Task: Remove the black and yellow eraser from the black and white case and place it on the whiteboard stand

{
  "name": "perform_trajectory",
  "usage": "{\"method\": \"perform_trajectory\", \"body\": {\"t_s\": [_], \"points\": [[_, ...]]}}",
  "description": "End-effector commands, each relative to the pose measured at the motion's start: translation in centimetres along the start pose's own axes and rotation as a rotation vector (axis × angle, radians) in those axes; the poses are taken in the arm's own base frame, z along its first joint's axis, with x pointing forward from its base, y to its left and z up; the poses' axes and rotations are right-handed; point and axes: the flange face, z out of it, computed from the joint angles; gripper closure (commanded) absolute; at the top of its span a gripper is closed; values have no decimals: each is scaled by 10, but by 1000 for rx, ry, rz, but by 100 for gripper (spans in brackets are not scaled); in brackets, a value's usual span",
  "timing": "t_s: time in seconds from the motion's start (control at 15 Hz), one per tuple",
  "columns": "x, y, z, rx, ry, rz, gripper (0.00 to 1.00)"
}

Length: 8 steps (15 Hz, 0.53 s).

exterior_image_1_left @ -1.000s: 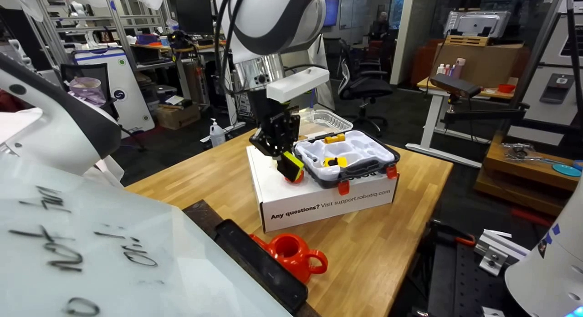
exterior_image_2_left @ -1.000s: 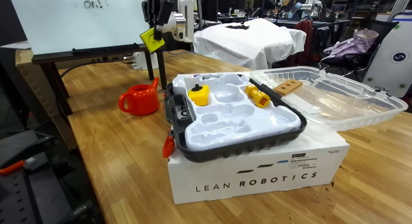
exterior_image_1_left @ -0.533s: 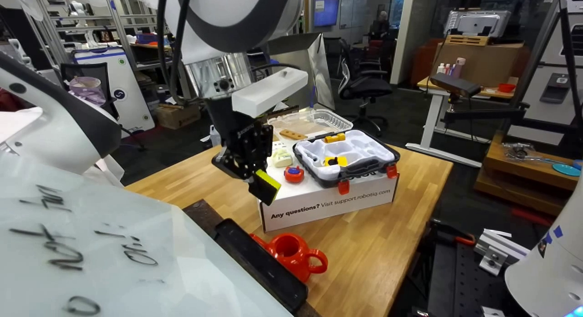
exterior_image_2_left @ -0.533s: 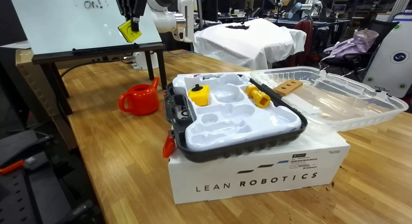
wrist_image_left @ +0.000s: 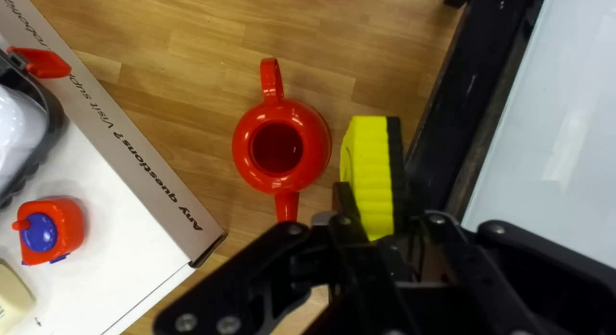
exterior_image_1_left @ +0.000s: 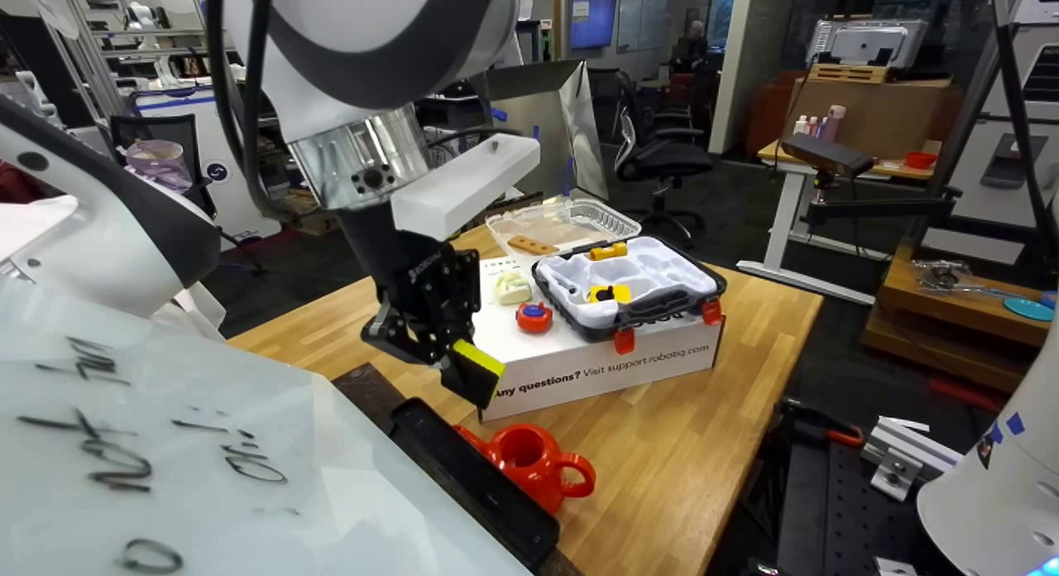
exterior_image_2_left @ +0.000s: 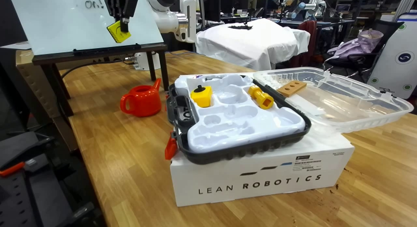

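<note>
Our fingers (wrist_image_left: 344,200) grip the black and yellow eraser (wrist_image_left: 373,181) aloft near the whiteboard stand (exterior_image_2_left: 65,31); the black and white case (exterior_image_2_left: 244,150) holds a black-knobbed yellow block (exterior_image_2_left: 202,98) and a yellow hollow-ended piece (exterior_image_2_left: 260,97).

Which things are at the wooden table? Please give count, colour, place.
whiteboard stand: 1, white and dark, on table
box: 1, white, on table
case: 1, black and white, on box
lid: 1, clear, beside case
block: 1, brown, in lid
pieces: 2, yellow, in case
button piece: 1, red and blue, on box
small piece: 1, cream, on box
pot: 1, red, on table
eraser: 1, yellow and black, in gripper
housing: 1, white, behind stand
second arm: 1, mostly white, near stand
arm: 1, mostly white, above table
gripper: 1, black, holding eraser
</note>
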Motion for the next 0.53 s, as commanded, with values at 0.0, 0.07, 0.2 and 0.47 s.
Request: {"method": "perform_trajectory", "body": {"t_s": [0.0,0.07,0.2,0.47], "points": [[1,-14,1,-1,-68,-31,94],[0,-19,2,-2,-76,-38,94],[-2,-29,2,-6,-96,-53,94],[-2,-43,3,-11,-116,-71,94]]}}
